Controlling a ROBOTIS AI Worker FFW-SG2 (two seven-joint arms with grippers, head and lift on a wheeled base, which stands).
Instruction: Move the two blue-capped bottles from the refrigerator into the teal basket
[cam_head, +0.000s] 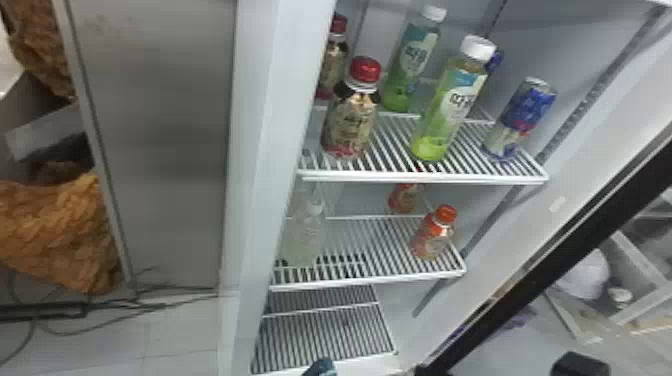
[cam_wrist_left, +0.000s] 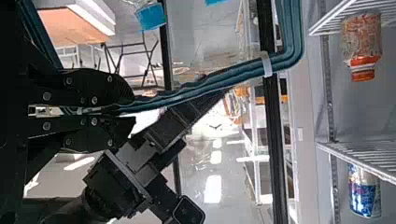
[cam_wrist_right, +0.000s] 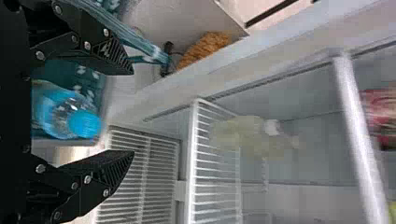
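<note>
At the bottom edge of the head view a small teal part of the basket (cam_head: 321, 369) shows. In the left wrist view my left gripper (cam_wrist_left: 126, 111) is shut on the teal handle (cam_wrist_left: 210, 81) of the basket. Two blue caps, one large (cam_wrist_left: 151, 17) and one cut by the edge (cam_wrist_left: 215, 2), stand between the handle's sides. My right gripper (cam_wrist_right: 128, 112) is open with nothing gripped. Beyond its fingers, a clear bottle (cam_wrist_right: 60, 112) with a blue cap (cam_wrist_right: 84, 124) lies within the teal basket (cam_wrist_right: 93, 88).
Upper refrigerator shelf (cam_head: 425, 176): red-capped bottles (cam_head: 351, 115), green bottles (cam_head: 452, 102) and a blue can (cam_head: 522, 117). Middle shelf (cam_head: 367, 280): a pale bottle (cam_head: 302, 235) at left and small orange-capped bottles (cam_head: 434, 237). The lower shelf (cam_head: 325, 332) is a wire rack. The glass door's black frame (cam_head: 560, 250) slants at right.
</note>
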